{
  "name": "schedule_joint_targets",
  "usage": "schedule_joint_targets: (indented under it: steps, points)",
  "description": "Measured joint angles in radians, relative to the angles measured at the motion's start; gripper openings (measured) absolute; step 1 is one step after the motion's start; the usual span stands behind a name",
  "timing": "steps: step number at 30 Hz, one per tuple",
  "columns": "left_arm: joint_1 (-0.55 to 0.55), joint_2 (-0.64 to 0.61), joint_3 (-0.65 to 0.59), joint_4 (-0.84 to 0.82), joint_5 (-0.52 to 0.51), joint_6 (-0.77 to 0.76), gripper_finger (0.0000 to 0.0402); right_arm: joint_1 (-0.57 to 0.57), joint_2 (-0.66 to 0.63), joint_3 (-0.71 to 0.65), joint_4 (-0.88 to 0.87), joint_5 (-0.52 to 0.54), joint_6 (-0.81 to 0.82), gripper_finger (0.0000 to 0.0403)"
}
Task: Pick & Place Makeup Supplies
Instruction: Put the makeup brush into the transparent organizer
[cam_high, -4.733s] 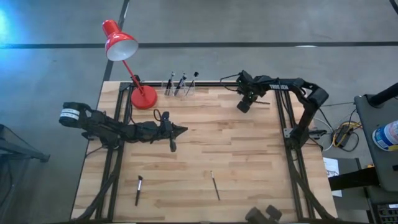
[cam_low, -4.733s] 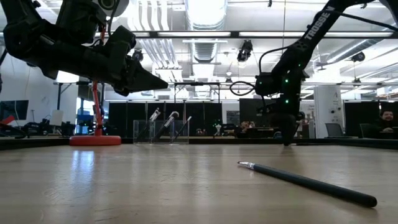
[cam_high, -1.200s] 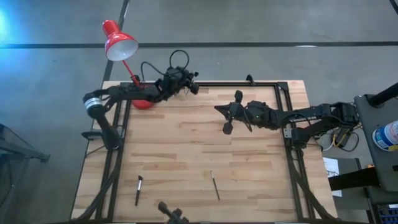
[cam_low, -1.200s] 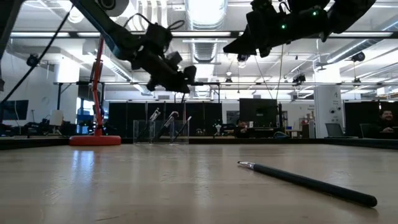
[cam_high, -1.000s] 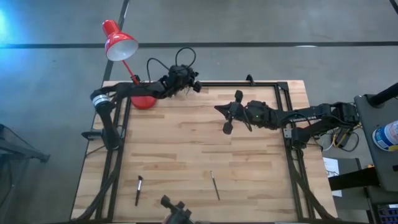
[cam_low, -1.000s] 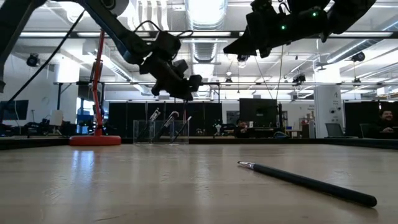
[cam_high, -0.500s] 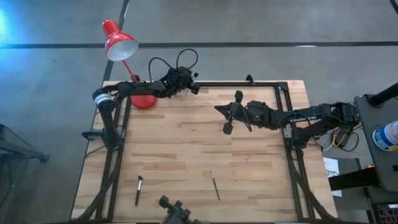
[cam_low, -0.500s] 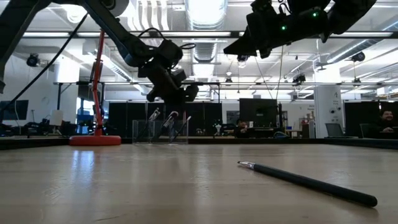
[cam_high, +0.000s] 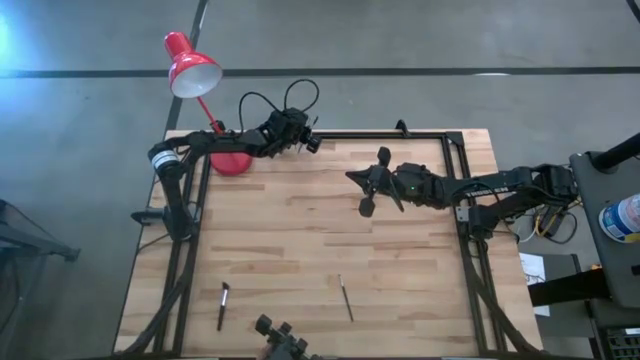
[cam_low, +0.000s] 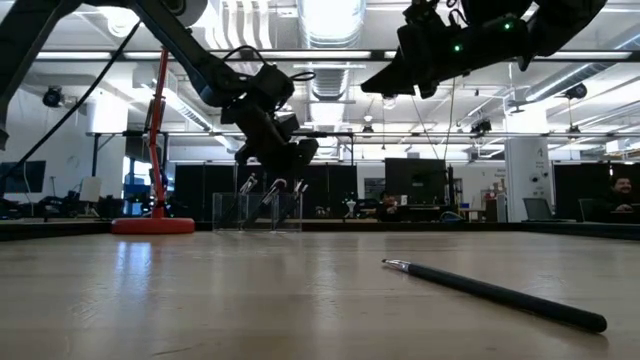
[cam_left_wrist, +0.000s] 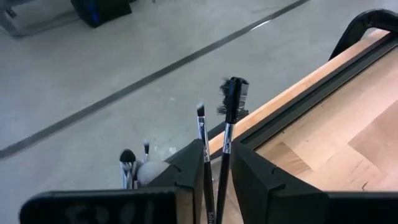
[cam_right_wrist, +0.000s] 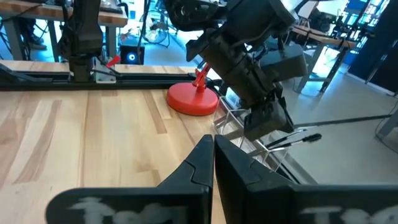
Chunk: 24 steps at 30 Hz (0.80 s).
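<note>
- Left gripper (cam_low: 283, 160) hangs over the clear holder (cam_low: 258, 211), fingers parted around a brush (cam_left_wrist: 226, 143) standing in it.
- Right gripper (cam_high: 366, 190), pressed shut and empty, waits mid-table.
- Two brushes (cam_high: 344, 297) lie far off, unplaced.

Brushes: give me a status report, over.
Left gripper open over holder at far edge, brushes standing in it. Right gripper shut, empty, hovering mid-table. Two loose brushes on table, near edge. Nothing in the way.
</note>
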Motion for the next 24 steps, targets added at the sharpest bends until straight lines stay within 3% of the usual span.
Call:
schedule_joint_targets:
  steps: [7,12,18,24]
  points:
    - [-0.010,-0.081,-0.010,-0.040,0.068,0.051,0.0070,0.000,0.000,-0.005,-0.009,0.021,0.025,0.0008]
    - [-0.048,-0.172,-0.085,-0.009,0.081,0.080,0.0034,0.000,0.009,-0.027,-0.010,0.059,0.063,0.0008]
    - [-0.134,-0.304,-0.287,0.147,0.111,0.090,0.0004,0.000,0.068,-0.030,0.019,0.080,0.074,0.0008]
    - [-0.230,-0.413,-0.569,0.482,0.244,0.056,0.0001,-0.001,0.155,-0.009,0.051,0.140,0.086,0.0009]
